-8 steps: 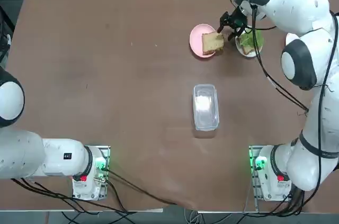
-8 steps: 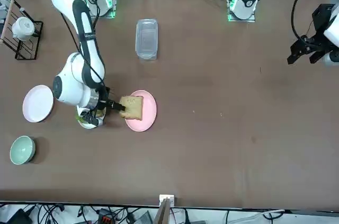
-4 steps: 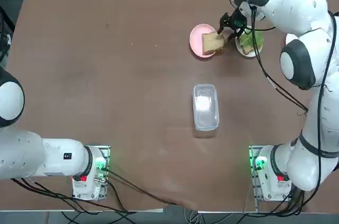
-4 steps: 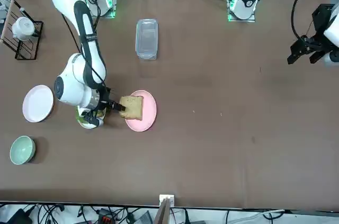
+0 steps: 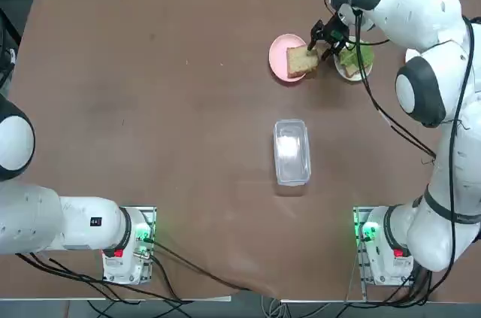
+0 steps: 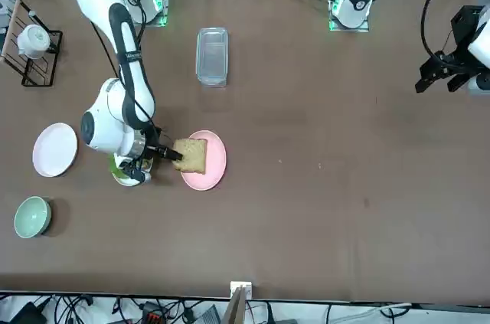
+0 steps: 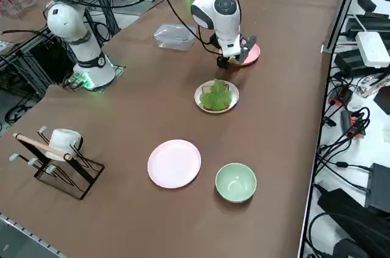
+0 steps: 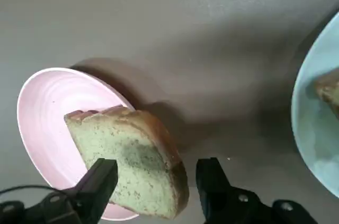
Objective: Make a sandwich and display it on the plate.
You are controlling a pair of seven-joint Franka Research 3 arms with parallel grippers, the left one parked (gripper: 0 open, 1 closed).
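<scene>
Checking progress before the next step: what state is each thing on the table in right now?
Right gripper: open, fingers straddling the bread slice's corner.
Bread slice: tilted, overhanging the pink plate's rim.
Pink plate: holds only that slice.
White plate: carries lettuce over bread.
Clear container: lid on.
Second plate: bare.
Green bowl: upright.

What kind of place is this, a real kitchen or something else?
Probably a robotics lab, not a kitchen. Robot arms are bolted to a big brown table, cables and electronics lie along its edges, and the food is only a bread slice on a pink plate and lettuce over bread on a white one.
</scene>
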